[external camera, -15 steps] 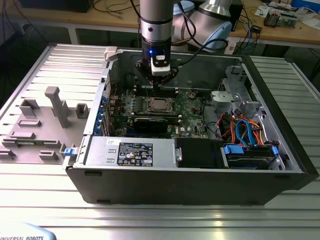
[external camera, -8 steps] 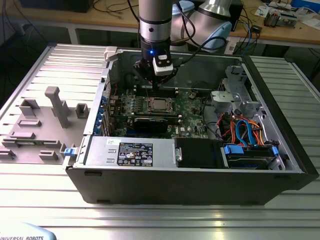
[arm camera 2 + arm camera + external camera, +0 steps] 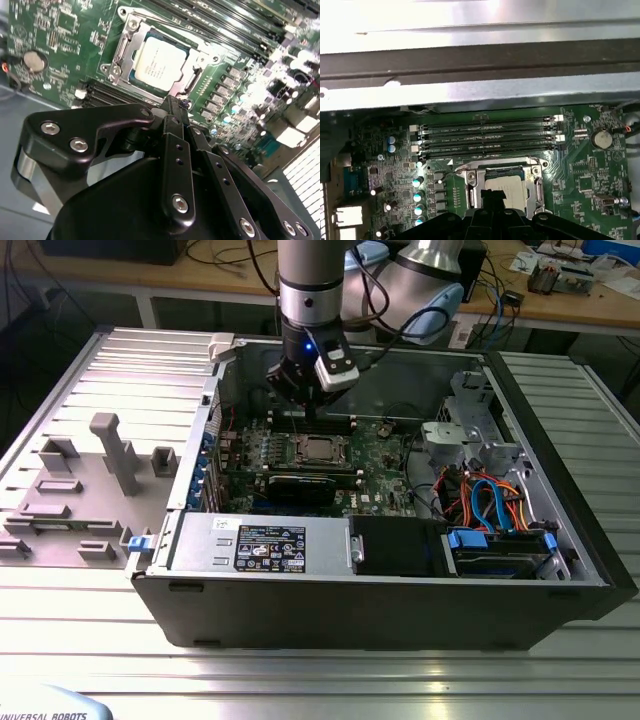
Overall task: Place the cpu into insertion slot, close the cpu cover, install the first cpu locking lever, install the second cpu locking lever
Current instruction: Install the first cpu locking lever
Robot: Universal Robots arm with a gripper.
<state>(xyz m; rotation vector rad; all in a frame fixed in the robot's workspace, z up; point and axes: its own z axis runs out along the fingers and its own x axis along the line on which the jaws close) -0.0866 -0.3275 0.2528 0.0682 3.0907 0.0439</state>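
The cpu point(image 3: 159, 62) lies flat in the insertion slot point(image 3: 318, 448) on the green motherboard point(image 3: 385, 455), its silver-grey top showing. The cpu cover point(image 3: 125, 50) is down around the chip as a silver frame, also visible in the first wrist view point(image 3: 536, 177). A thin wire locking lever point(image 3: 456, 171) stands out beside the socket; I cannot tell whether it is latched. My gripper point(image 3: 312, 412) hangs just above the far edge of the socket, beside the memory slots. Its black fingers meet at the tips point(image 3: 174, 102) with nothing held. In the first wrist view the gripper point(image 3: 492, 195) covers part of the chip point(image 3: 506, 185).
Long memory slots point(image 3: 485, 137) run behind the socket, close to the case wall point(image 3: 480, 95). A black card point(image 3: 300, 485) lies in front of the socket. The power supply point(image 3: 265, 540) and blue and orange cables point(image 3: 490, 500) fill the case's near side. A grey fixture point(image 3: 110, 455) stands at the exterior view's left.
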